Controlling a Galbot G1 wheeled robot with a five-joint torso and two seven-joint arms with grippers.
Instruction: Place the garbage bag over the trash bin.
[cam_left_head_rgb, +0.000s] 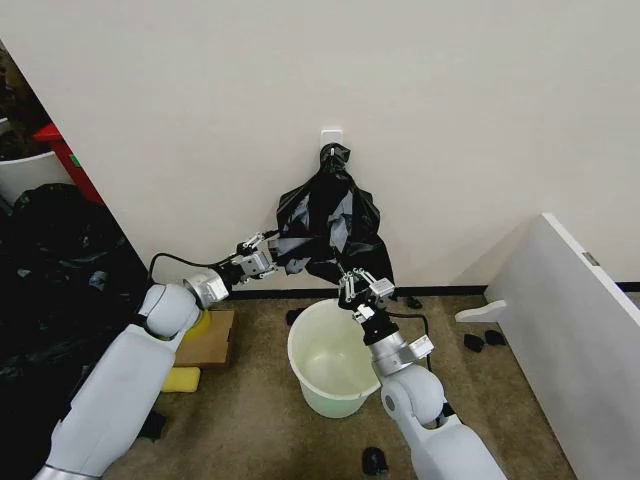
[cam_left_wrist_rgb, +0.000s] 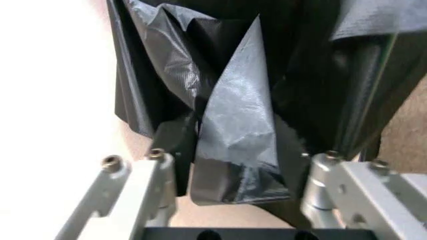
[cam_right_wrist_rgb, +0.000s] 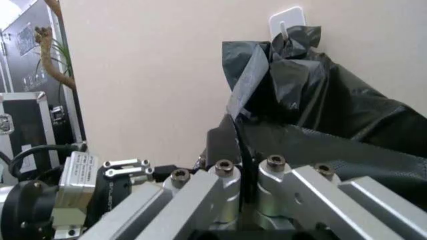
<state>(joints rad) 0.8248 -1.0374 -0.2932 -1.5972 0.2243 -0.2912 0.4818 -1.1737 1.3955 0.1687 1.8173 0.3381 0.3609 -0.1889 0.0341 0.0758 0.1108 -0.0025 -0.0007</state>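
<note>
The black garbage bag (cam_left_head_rgb: 330, 225) hangs from a white wall hook (cam_left_head_rgb: 333, 140), bunched at the top and spreading below. Under it on the carpet stands the off-white trash bin (cam_left_head_rgb: 305, 345), open and bare inside. My left gripper (cam_left_head_rgb: 266, 251) reaches the bag's lower left edge; in the left wrist view the left gripper (cam_left_wrist_rgb: 233, 145) is open with a grey fold of the garbage bag (cam_left_wrist_rgb: 237, 120) between its spread fingers. My right gripper (cam_left_head_rgb: 357, 287) is above the bin's far rim, and in the right wrist view that gripper (cam_right_wrist_rgb: 241, 152) is shut on the bag's lower edge (cam_right_wrist_rgb: 313, 145).
A cardboard box (cam_left_head_rgb: 208, 340) and a yellow sponge (cam_left_head_rgb: 180, 378) lie left of the bin. A white panel (cam_left_head_rgb: 575, 330) slants along the right. Dark bags and gear (cam_left_head_rgb: 50, 270) fill the left side. Small dark objects (cam_left_head_rgb: 374, 461) dot the carpet.
</note>
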